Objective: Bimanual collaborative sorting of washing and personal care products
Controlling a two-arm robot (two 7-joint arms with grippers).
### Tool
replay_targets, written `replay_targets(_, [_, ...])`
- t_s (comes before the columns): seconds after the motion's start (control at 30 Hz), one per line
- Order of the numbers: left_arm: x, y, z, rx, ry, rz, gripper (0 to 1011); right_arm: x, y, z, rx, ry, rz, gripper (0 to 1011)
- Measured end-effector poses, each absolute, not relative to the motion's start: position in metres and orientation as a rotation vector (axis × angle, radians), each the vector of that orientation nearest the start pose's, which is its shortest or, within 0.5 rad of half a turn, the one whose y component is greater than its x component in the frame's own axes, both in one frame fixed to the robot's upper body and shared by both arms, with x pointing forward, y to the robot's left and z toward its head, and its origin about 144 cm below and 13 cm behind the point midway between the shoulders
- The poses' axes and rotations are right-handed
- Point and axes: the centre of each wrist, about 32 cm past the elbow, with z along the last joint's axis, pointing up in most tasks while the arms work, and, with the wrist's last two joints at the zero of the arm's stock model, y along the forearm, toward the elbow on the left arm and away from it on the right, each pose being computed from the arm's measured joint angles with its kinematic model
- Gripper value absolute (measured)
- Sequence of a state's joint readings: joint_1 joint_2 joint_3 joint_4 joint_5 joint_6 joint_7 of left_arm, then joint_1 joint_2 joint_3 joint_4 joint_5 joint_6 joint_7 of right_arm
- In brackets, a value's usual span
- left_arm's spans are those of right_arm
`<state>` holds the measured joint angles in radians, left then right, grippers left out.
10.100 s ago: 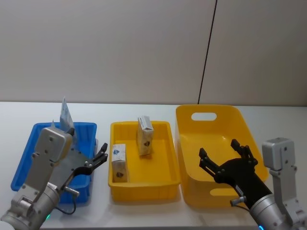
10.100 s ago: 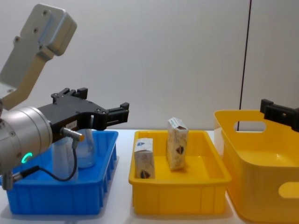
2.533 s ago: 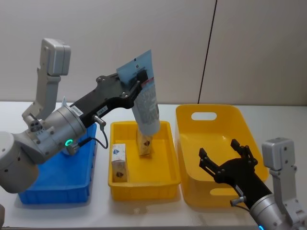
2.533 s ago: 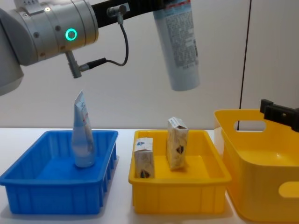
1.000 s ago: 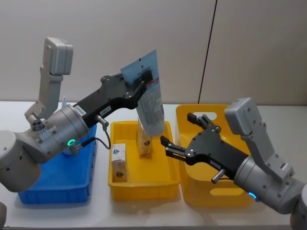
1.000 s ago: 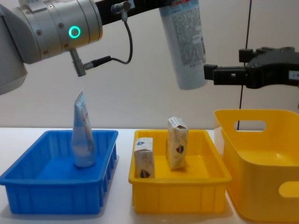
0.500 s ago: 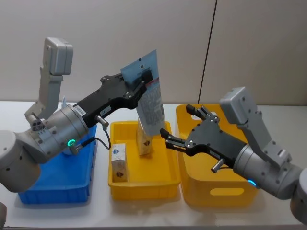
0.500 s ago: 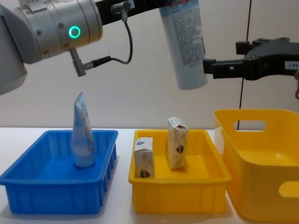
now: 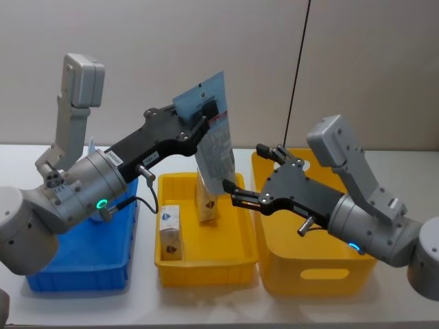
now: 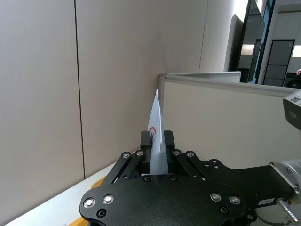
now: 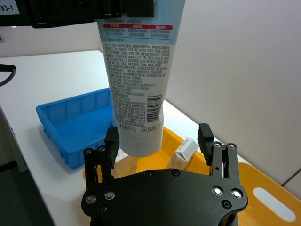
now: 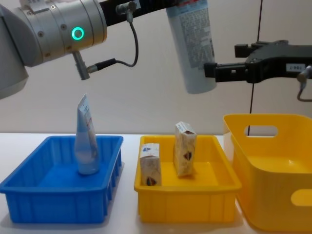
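My left gripper (image 9: 204, 113) is shut on the flat crimped end (image 10: 156, 117) of a large white tube with fine print (image 9: 218, 154), which hangs cap-down above the small yellow tray (image 9: 206, 271). My right gripper (image 9: 245, 171) is open at the tube's cap end (image 11: 138, 141), its fingers (image 11: 205, 139) on either side and apart from it. Two cream cartons (image 12: 150, 165) (image 12: 185, 156) stand in the yellow tray. A translucent pale-blue squeeze tube (image 12: 87, 141) stands in the blue bin (image 12: 48, 204).
A large yellow bin (image 12: 273, 185) with a handle slot sits on the right, below my right arm. The three containers stand side by side on the white table, in front of a plain wall.
My right gripper rose from above the large yellow bin and moved left, up to the tube's cap end. The left arm lifted the tube earlier and now holds it still.
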<state>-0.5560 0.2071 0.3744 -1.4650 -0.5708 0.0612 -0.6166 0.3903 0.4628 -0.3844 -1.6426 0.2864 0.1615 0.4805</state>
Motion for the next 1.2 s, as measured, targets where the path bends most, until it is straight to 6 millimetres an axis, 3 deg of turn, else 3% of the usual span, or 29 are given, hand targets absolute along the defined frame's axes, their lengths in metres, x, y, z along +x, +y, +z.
replay_targets(0.97, [0.574, 0.179, 1.303, -0.319, -0.114, 0.549, 142, 0.564, -0.23, 1.284, -0.126, -0.279, -0.627, 992])
replay_targets(1.2, [0.574, 0.179, 1.303, -0.319, -0.114, 0.549, 142, 0.569, -0.225, 1.287, -0.132, -0.279, -0.614, 802])
